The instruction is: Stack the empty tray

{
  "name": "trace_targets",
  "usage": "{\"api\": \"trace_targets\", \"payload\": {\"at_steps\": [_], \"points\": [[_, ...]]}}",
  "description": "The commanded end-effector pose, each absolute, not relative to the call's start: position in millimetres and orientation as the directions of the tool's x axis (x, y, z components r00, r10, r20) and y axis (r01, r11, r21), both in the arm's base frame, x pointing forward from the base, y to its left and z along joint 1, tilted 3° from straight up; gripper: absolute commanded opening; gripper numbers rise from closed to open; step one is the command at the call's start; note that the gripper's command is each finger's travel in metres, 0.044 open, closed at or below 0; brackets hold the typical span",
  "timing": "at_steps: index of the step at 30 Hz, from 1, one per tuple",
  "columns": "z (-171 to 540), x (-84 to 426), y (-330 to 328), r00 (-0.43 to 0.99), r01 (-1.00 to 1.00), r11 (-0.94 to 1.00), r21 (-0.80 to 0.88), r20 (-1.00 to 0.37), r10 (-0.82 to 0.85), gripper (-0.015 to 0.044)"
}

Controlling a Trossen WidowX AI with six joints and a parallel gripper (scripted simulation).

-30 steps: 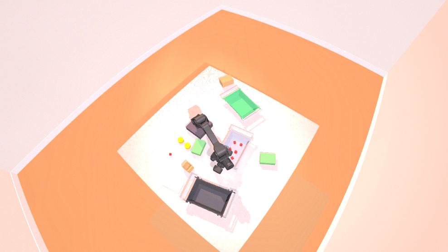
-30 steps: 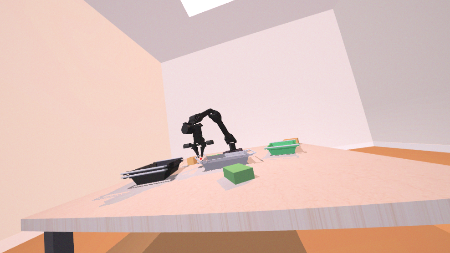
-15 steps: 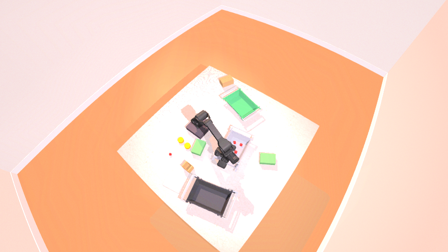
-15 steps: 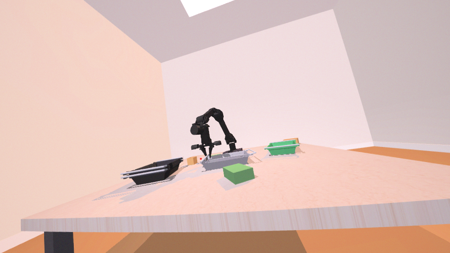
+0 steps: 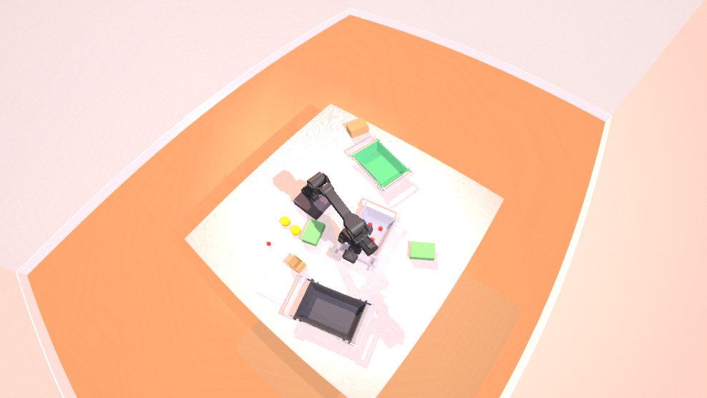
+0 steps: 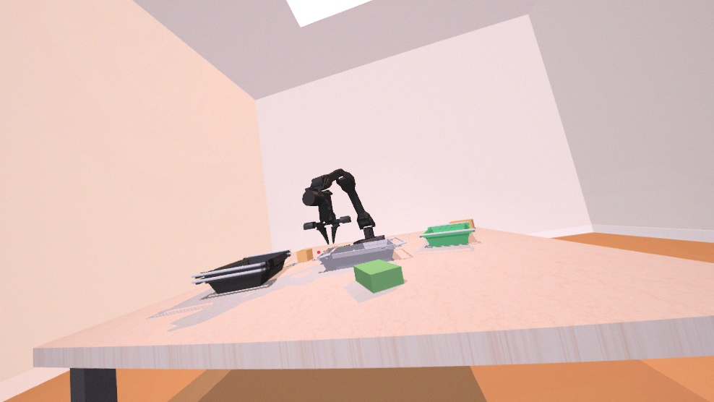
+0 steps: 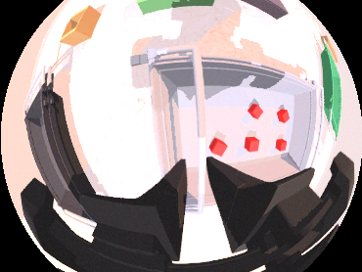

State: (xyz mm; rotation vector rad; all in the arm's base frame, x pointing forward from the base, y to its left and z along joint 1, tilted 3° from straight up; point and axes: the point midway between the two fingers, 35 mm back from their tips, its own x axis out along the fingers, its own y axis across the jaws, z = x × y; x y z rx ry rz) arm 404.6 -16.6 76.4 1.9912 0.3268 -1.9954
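Note:
The loaded tray (image 5: 381, 215) (image 6: 359, 258) (image 7: 301, 113) is pale grey, with several red blocks (image 7: 251, 144) (image 5: 380, 228) inside. My gripper (image 6: 331, 243) (image 7: 196, 162) is over its near end, fingers pointing down and slightly apart, holding nothing. In the wrist view the near bar (image 7: 199, 98) runs lengthwise through the gap between the fingertips. That bar appears inside the end wall, over the tray opening; its height is unclear. The far bar (image 5: 381, 207) is swung out. An empty black tray (image 5: 330, 314) (image 6: 242, 280) (image 7: 45, 147) and an empty green tray (image 5: 379, 165) (image 6: 446, 237) (image 7: 330, 93) lie on opposite sides.
One green block (image 5: 313, 232) stands by the arm base; another green block (image 5: 422, 250) (image 6: 378, 277) stands right of the loaded tray in the top view. A small orange box (image 5: 296, 263) (image 6: 304, 255) (image 7: 80, 26) stands near the black tray. Two yellow discs (image 5: 285, 221) (image 5: 295, 230) lie left.

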Motion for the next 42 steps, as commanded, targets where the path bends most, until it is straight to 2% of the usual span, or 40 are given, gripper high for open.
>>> {"api": "trace_targets", "payload": {"at_steps": [1, 28, 38, 39, 42], "points": [[76, 405, -17, 0.008, 0.368, -0.928, 0.052, -0.999, -0.052, 0.008], [78, 405, -17, 0.008, 0.368, -0.928, 0.052, -0.999, -0.052, 0.008], [167, 400, -12, 0.006, 0.368, -0.928, 0.05, -0.999, -0.052, 0.008], [130, 403, -12, -0.011, 0.391, -0.92, 0.043, -0.999, -0.052, 0.008], [125, 402, 14, -0.009, 0.637, -0.77, 0.033, -0.999, -0.05, 0.008]]}}
